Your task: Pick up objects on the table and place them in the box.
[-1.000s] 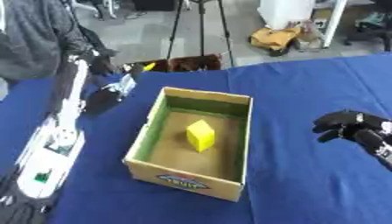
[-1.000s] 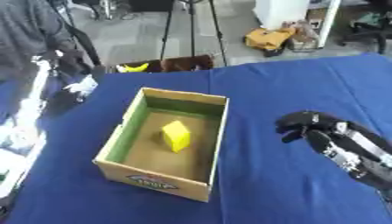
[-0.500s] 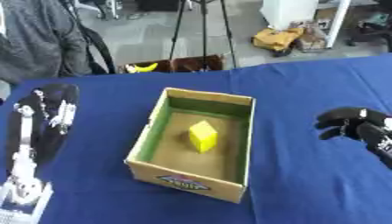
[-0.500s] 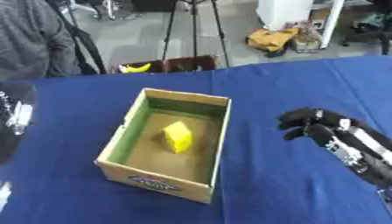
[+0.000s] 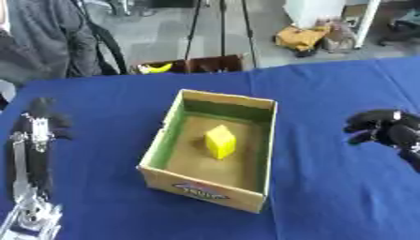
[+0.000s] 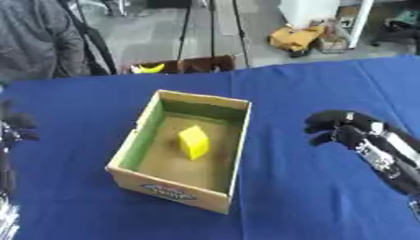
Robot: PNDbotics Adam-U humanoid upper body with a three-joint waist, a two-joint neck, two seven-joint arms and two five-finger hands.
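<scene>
A yellow block is seen inside the open cardboard box, on its brown floor near the middle, sitting flat on one face. The box sits on the blue table. To the right, apart from the box, the right hand is held mostly open, empty. At the left edge the left hand is blurred; whether it is clenched cannot be told.

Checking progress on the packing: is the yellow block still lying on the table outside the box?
No, the yellow block sits inside the cardboard box, on its brown floor.
</scene>
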